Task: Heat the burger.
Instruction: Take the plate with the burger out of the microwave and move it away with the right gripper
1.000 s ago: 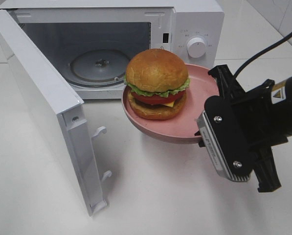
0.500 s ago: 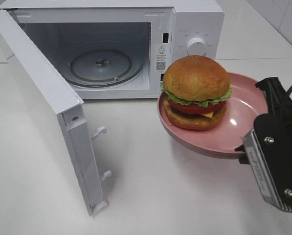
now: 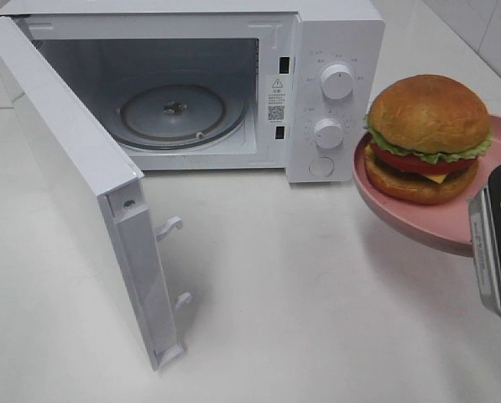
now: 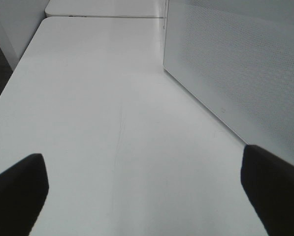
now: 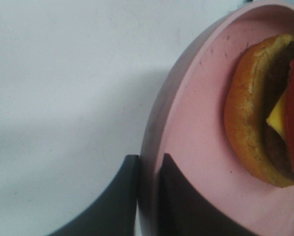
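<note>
1. The right gripper [image 5: 147, 196] was pinched on the rim of a round pink plate [image 3: 401, 214], holding it in the air.
2. The tall hamburger with a glossy golden bun [image 3: 428, 138] sat on that plate, right of the open white microwave [image 3: 334, 34].
3. The left gripper [image 4: 144, 191] had its dark fingers [image 4: 16, 189] spread wide over the white table [image 4: 112, 123], holding nothing.

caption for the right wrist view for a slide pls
Right gripper with jaws clamped on the rim of the pink plate carrying the burger, above the white table.

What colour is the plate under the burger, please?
Pink; the round pink plate shows best in the exterior high view.
</note>
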`<state>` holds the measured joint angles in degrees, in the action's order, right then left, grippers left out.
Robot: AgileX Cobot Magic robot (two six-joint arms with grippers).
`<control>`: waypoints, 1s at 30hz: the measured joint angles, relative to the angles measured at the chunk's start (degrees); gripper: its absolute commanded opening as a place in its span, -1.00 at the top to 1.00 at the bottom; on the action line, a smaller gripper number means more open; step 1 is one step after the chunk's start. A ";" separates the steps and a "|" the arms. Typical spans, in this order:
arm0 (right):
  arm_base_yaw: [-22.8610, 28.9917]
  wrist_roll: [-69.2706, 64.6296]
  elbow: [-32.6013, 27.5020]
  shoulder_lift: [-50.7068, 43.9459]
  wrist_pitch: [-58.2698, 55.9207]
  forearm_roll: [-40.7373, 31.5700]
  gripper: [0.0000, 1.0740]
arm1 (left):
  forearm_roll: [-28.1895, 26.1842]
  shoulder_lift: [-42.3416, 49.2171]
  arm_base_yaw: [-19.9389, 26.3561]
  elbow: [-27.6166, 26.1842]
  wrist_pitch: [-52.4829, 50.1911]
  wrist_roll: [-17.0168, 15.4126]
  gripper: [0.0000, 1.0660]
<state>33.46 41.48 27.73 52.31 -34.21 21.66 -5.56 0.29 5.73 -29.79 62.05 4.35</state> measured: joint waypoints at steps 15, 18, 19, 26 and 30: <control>0.00 -31.46 0.00 0.00 -6.59 12.20 1.00 | 0.00 0.00 0.00 0.00 0.00 0.00 -0.88; 0.00 -37.41 0.00 0.00 -8.88 13.69 1.00 | 0.00 0.00 0.00 0.00 0.00 0.00 -0.88; 0.00 -41.48 0.00 -0.06 -10.66 14.84 1.00 | 0.00 0.00 0.00 0.00 0.00 0.00 -0.88; 0.00 -53.57 0.00 -0.40 -15.64 16.79 1.00 | 0.00 0.00 0.00 0.00 0.00 0.00 -0.88; 0.00 -61.36 0.00 0.69 -18.79 18.91 1.00 | 0.00 0.00 0.00 0.00 0.00 0.00 -0.88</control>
<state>33.46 -19.88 27.73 53.00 -53.00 40.57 -5.56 0.29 5.73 -29.79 62.05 4.35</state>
